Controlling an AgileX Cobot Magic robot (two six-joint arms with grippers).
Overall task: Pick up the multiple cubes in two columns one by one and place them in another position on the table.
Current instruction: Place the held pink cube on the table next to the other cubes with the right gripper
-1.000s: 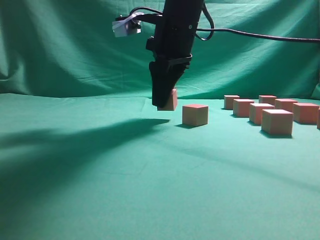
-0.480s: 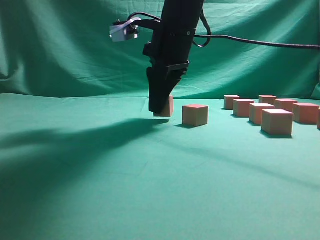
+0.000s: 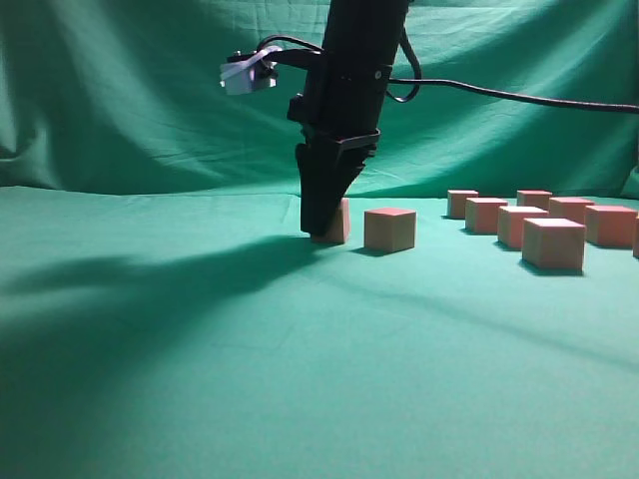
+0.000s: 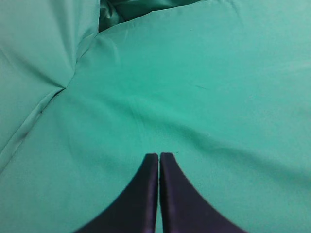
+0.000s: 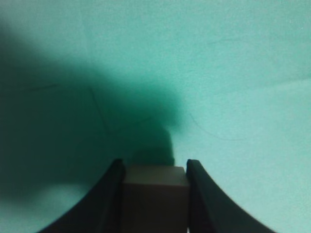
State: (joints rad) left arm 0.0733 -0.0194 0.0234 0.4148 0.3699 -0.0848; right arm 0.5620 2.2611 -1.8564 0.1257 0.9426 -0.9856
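Observation:
My right gripper (image 3: 321,232) reaches across the middle and is shut on a pinkish-red cube (image 3: 337,222), held low at the teal table (image 3: 300,379). In the right wrist view the cube (image 5: 154,194) sits tight between the two black fingers (image 5: 153,167) in shadow. Another cube (image 3: 389,229) stands just to its right. Several more cubes (image 3: 552,242) stand in two columns at the right. My left gripper (image 4: 159,156) shows only in the left wrist view, shut and empty above bare cloth.
A draped green backdrop (image 3: 120,90) rises behind the table. A black cable (image 3: 519,98) runs right from the arm. The arm's shadow (image 3: 150,279) lies across the cloth on the left.
My right gripper has lowered the held cube from a little above the table down to the cloth, beside the single cube. The other cubes have not moved.

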